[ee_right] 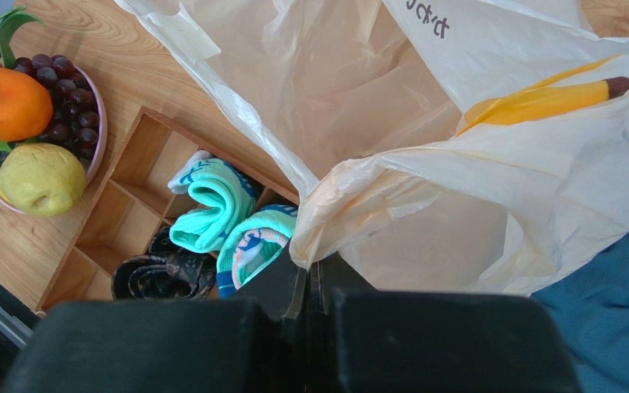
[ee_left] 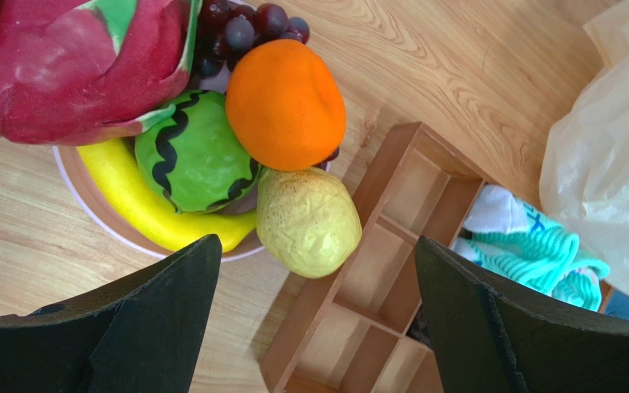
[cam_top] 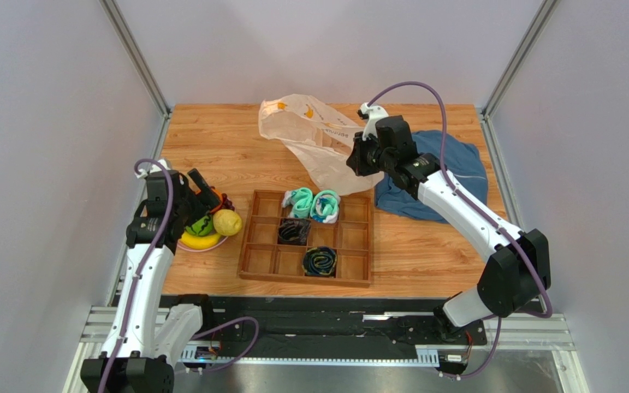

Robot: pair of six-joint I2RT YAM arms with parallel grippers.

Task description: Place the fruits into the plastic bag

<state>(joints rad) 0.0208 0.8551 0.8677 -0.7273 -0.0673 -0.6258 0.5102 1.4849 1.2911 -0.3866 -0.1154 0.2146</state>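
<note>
Pale wood planking forms the table top (cam_top: 211,139), walled by plain grey panels. At its left edge, a heap of toy fruit sits in a shallow pink-rimmed dish (ee_left: 76,184), none of it bagged yet. The left gripper (cam_top: 205,195) hangs just above the heap with its black fingers (ee_left: 170,319) spread wide and nothing between them, seemingly lined up to drop over the bumpy yellow lemon (ee_left: 308,221) at the dish's right rim. Far across the table, beyond a compartmented wooden tray (cam_top: 305,237), lies the thin cream-white plastic bag printed with bananas (cam_top: 314,135). The right gripper (cam_top: 363,157) has its fingers pressed together on a fold of the bag's rim and lifts that side, probably to hold the mouth open toward the fruit side. The overhead view gives this layout, with a crumpled blue cloth (cam_top: 449,172) to the bag's right, yet the left arm hides part of the heap. The left wrist view alone shows it whole: round orange (ee_left: 285,102), green striped melon (ee_left: 195,160), curved yellow banana (ee_left: 141,205), red-pink dragon fruit (ee_left: 63,65) and dark purple grapes (ee_left: 244,29). Only the right wrist view shows the film caught between the jaws and the bag's hollow inside. It also shows rolled teal socks (ee_right: 211,201) in the tray's far cells.
</note>
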